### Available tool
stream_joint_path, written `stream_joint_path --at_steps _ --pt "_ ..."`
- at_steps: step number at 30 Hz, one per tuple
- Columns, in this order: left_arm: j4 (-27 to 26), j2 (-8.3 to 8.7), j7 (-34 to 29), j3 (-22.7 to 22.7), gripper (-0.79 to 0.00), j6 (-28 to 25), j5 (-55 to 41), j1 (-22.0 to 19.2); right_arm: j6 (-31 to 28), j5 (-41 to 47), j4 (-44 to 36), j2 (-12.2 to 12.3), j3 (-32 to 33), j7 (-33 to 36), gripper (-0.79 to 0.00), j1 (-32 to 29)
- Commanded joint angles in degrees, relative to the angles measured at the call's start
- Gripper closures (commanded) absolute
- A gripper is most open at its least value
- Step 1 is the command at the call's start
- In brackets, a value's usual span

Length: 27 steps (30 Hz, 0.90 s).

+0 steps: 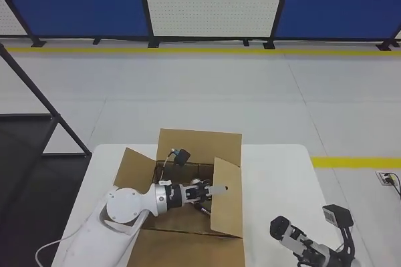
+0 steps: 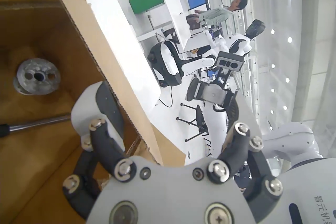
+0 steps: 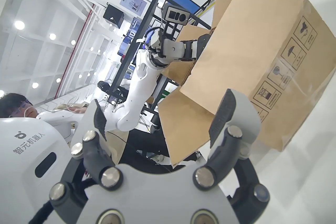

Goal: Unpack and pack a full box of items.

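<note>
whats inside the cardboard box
On the cardboard box floor lie a round metal spool and a metal rod; the left claw sits open astride a flap. That flap and the arm cover the rest.

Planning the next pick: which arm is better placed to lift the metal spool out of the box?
Probably left. The left gripper hangs open astride a box flap, one finger inside, the metal spool lying just beyond. The right gripper is open but outside the box.
</note>
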Motion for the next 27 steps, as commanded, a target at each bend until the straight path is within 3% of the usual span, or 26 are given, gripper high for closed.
stream_joint_path --at_steps 1,14,27 --pt "0.3 -0.28 0.6 0.8 -0.785 0.5 0.0 -0.9 -0.4 -0.9 -1.0 0.1 -0.8 -0.9 -0.785 -0.3" --pt "7.1 -4.27 3.5 9.7 -0.785 0.5 -4.8 -11.1 -5.9 0.8 -9.6 1.5 -5.2 0.9 -0.785 -3.0" --pt "21.1 -10.38 4.9 19.2 -0.785 -0.1 -10.1 -21.3 0.9 -13.1 -14.9 2.5 -9.0 -8.4 -0.785 -3.2"
